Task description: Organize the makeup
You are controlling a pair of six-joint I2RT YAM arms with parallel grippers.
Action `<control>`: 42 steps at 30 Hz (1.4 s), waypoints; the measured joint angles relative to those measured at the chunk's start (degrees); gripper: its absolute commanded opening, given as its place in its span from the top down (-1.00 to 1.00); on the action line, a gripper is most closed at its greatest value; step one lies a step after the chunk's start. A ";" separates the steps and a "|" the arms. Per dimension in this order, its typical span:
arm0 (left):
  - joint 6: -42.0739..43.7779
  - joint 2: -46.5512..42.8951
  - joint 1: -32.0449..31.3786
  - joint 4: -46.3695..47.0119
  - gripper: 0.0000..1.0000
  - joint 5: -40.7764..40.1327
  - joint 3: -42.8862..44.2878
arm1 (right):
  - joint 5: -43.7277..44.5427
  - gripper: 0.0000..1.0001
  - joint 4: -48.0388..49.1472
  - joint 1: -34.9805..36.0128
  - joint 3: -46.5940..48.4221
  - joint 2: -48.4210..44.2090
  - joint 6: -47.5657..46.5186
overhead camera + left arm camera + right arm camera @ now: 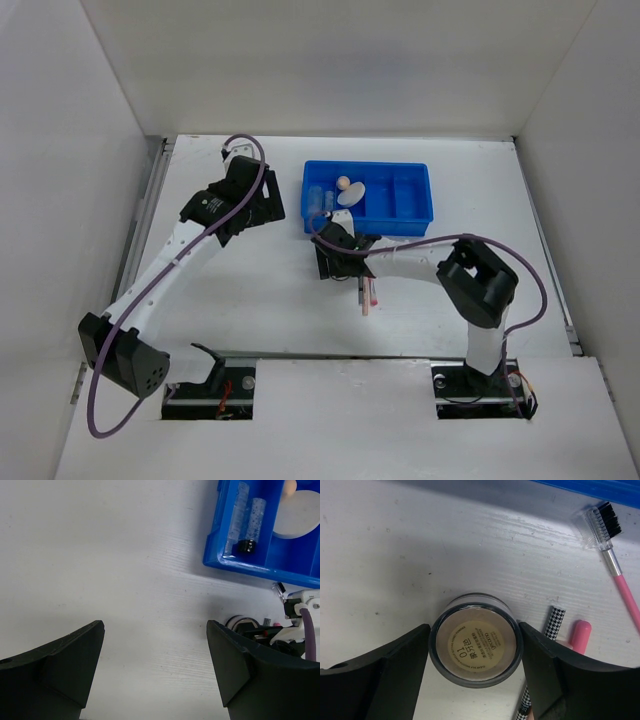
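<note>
The left gripper (155,630) is being held open and empty over bare table (100,555), at nine o'clock of the blue tray (415,215). At the tray's seven o'clock, the round beige compact (476,647) is being clamped on the table by the right gripper (474,630), probably for lifting in.

From my seat the two arms look like twins. The left arm (160,270) and the right arm (405,262) are white tubes joined by chunky black housings. A purple cable (91,400) loops off the left one, and another purple cable (307,635) runs by the right one's white wrist bracket. The left's near housing (135,362) is peppered with small holes. Its base (210,385) is black with red flecks. The left gripper (155,665) has matte black, wedge-shaped fingers (55,670), and the right gripper (476,652) matches.
</note>
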 measured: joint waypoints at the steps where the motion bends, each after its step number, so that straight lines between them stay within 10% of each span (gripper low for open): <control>1: 0.00 0.09 0.00 0.00 -0.61 0.00 0.00 | -0.07 -0.47 0.04 0.00 0.20 0.15 -0.04; 9: 0.00 0.39 0.00 0.00 -0.61 -0.02 0.00 | 0.28 0.05 -0.48 0.00 1.44 0.94 -0.31; 25: 0.00 0.39 0.00 -0.02 -0.61 -0.70 -0.70 | 9.11 0.03 -9.99 -2.67 16.04 -11.08 -1.49; 42: 0.07 0.39 0.00 -0.28 -0.61 -1.60 -0.70 | 1.09 -0.02 -9.73 -22.18 31.56 2.93 -7.87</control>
